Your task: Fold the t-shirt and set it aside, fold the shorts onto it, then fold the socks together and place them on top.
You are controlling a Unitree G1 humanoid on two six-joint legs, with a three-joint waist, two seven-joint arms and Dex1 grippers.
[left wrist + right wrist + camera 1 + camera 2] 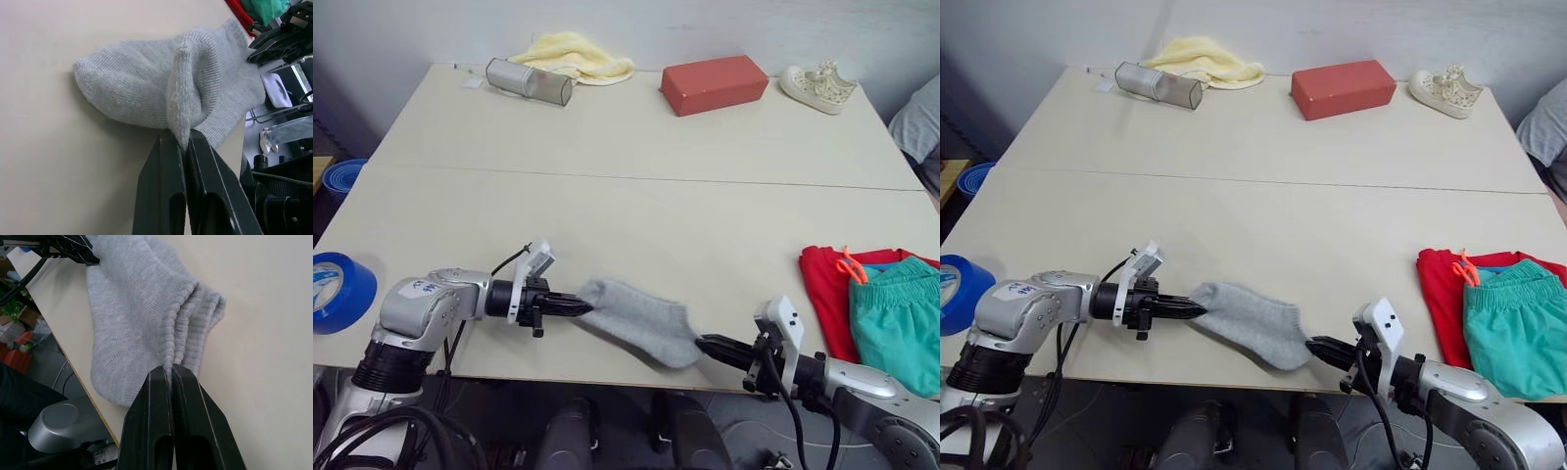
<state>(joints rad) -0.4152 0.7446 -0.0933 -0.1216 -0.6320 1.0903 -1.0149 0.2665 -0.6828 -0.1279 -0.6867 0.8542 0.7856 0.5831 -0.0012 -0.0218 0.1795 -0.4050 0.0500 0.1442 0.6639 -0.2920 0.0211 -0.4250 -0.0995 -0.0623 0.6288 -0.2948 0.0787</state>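
The light grey socks (641,319) lie together near the table's front edge, stretched between both grippers. My left gripper (585,306) is shut on their left end, pinching a fold of knit (182,122). My right gripper (702,344) is shut on the opposite end, at the ribbed cuffs (188,340). At the right edge of the table lies the folded red t-shirt (822,289), and the teal-green shorts (899,318) with an orange drawstring (850,266) rest on top of it.
Along the far edge stand a metal mesh cylinder (529,81), a pale yellow cloth (573,54), a red-brown block (714,83) and a white sneaker (819,87). A blue tape roll (335,291) sits at the left edge.
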